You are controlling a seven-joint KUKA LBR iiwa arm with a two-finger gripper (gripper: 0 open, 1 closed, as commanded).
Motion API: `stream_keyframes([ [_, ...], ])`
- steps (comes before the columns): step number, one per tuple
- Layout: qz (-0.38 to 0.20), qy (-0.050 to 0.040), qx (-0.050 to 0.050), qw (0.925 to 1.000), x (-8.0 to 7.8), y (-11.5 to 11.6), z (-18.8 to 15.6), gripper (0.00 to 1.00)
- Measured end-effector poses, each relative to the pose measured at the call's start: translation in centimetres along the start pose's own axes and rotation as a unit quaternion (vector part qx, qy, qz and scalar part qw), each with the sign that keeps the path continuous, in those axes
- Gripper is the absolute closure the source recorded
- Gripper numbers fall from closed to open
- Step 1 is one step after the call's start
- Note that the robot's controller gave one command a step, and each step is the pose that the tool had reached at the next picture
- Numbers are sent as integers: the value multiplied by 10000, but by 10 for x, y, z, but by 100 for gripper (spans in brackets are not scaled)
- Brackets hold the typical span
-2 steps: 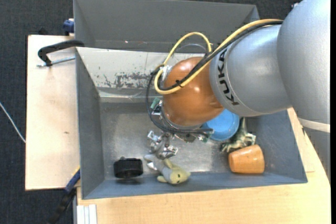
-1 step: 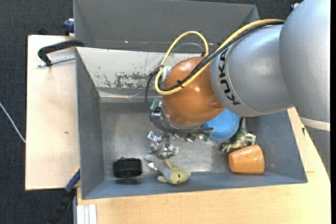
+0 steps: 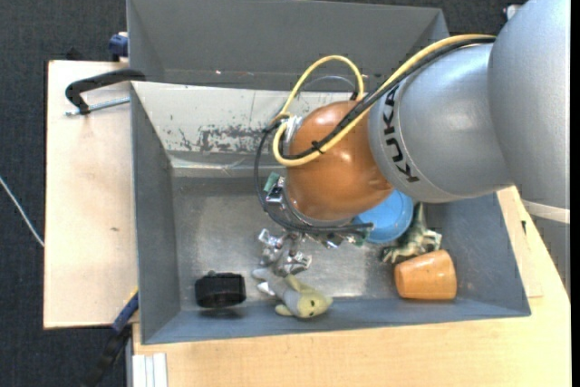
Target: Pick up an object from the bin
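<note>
My gripper (image 3: 283, 255) reaches down under the arm's orange cover, low over the bin floor near the front middle. Just in front of it, almost touching its tip, lies a small yellowish-grey soft toy (image 3: 299, 300) against the front wall. To the gripper's left, a black round object (image 3: 220, 290) rests in the front left corner. A blue round object (image 3: 391, 217) sits to the gripper's right, partly hidden by the orange cover.
An orange cup-like thing (image 3: 426, 276) lies on its side at the front right, with a small pale green and white thing (image 3: 422, 242) behind it. The arm and its cover hang over the middle of the bin. Bare floor shows at the left.
</note>
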State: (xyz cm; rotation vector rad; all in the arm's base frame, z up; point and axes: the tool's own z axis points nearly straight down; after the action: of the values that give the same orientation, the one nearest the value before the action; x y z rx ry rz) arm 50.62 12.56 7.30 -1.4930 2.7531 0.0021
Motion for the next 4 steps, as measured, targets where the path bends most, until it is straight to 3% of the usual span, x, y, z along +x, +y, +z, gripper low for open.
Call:
stream_keyframes([
  [3, -228, 19, -3, 9997, -1, 5, 0, 100],
  [4, -366, -12, 25, 9993, 0, 8, -129, 100],
])
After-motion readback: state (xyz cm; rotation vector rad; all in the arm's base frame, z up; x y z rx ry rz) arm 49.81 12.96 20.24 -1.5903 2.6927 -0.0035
